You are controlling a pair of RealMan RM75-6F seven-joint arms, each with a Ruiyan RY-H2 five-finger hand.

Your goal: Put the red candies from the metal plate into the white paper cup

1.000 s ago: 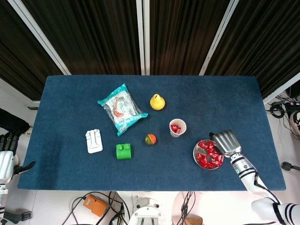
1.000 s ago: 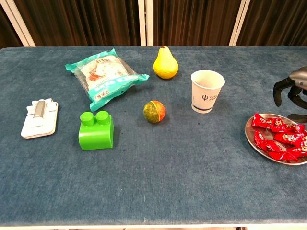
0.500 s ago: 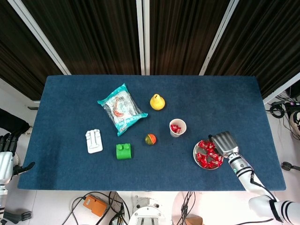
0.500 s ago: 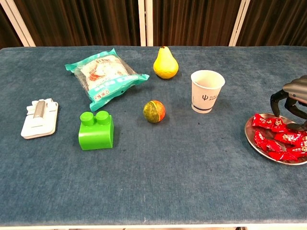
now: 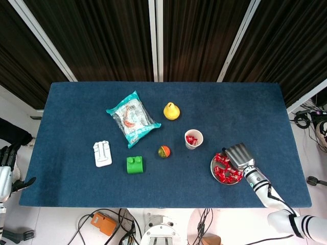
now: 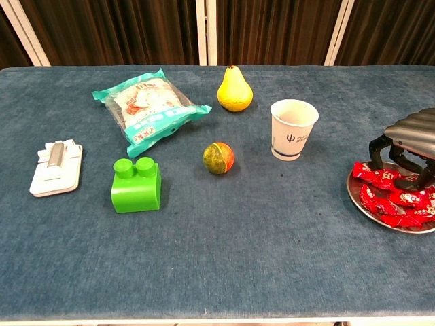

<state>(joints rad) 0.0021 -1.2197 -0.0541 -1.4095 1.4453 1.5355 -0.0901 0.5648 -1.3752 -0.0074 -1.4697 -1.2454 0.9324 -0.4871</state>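
Note:
The metal plate (image 5: 215, 174) (image 6: 359, 198) lies near the table's front right and holds several red candies (image 5: 225, 172) (image 6: 396, 206). My right hand (image 5: 238, 155) (image 6: 406, 138) hovers palm down over the plate's far side. Its fingers (image 6: 376, 151) curl down, and the tips reach the candies at the far edge; no candy is clearly pinched. To the left of the plate stands the white paper cup (image 5: 193, 139) (image 6: 293, 129), upright, with red candies inside as the head view shows. My left hand (image 5: 6, 168) hangs off the table's left edge, fingers apart and empty.
A snack bag (image 5: 132, 118), a yellow pear (image 5: 171, 111), a small red-green ball (image 5: 163, 151), a green block (image 5: 135, 165) and a white clip-like object (image 5: 102, 153) lie left of the cup. The table's front edge runs close to the plate.
My right hand has moved left and down from beside the plate until its fingers sit over and on the candies. The left hand has barely shifted.

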